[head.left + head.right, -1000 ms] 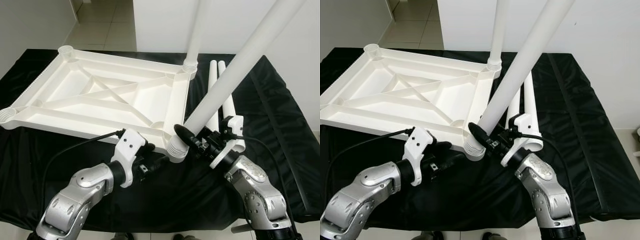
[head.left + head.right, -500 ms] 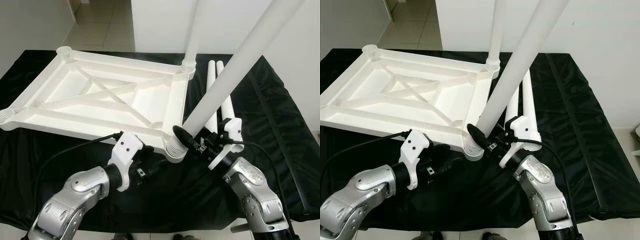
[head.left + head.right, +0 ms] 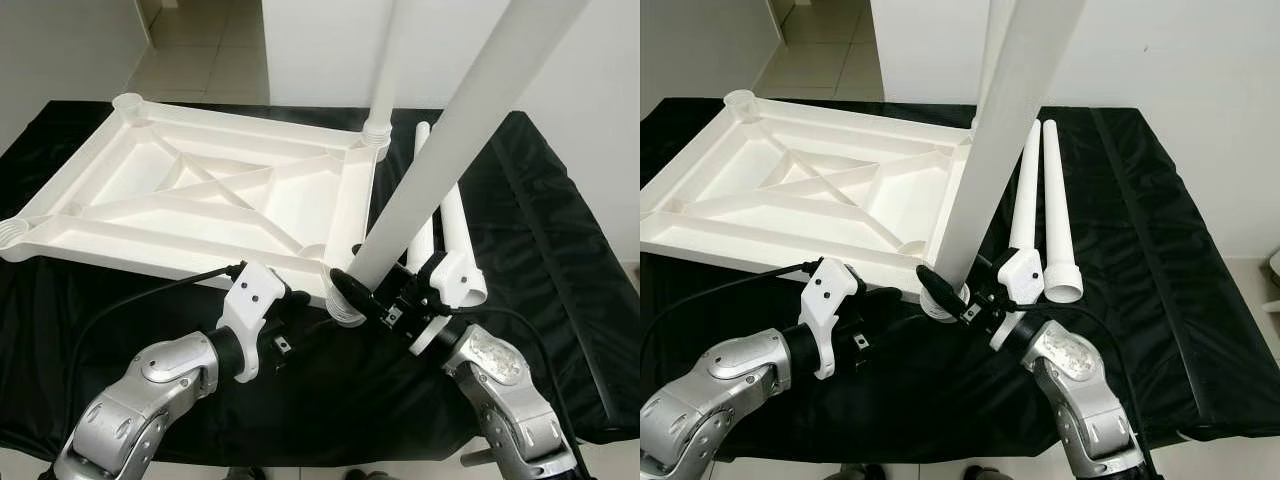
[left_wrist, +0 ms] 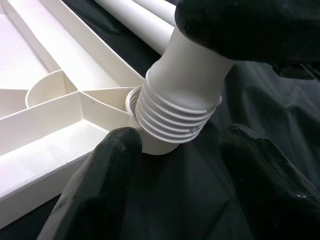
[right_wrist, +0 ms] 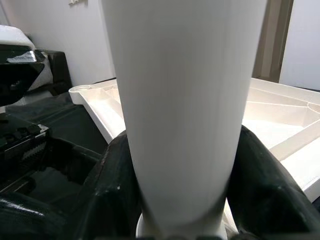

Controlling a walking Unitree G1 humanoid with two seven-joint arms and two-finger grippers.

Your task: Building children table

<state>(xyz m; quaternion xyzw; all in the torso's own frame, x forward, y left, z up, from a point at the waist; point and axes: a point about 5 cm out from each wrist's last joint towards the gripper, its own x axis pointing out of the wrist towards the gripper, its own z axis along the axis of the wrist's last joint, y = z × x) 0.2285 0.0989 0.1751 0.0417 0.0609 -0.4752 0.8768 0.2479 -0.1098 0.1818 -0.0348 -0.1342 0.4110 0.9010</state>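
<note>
The white tabletop [image 3: 200, 200] lies upside down on a black cloth. One white leg [image 3: 395, 60] stands screwed into its far right corner. My right gripper [image 3: 372, 292] is shut on a second leg [image 3: 440, 150] just above its ribbed end. That leg leans to the right. Its threaded end [image 4: 175, 120] sits tilted at the mouth of the near right corner socket [image 4: 150, 145]. My left gripper [image 4: 185, 180] is open, held above the cloth, with both fingers short of the socket.
Two loose white legs [image 3: 1025, 190] [image 3: 1055, 210] lie side by side on the cloth, right of the tabletop. The black cloth [image 3: 560, 250] covers the whole work surface, whose front edge is near my arms. White walls and a tiled floor [image 3: 200, 50] lie beyond.
My right gripper has shifted left with the leg, which now stands more upright with its threaded end at the near right corner socket. The left gripper has hardly moved.
</note>
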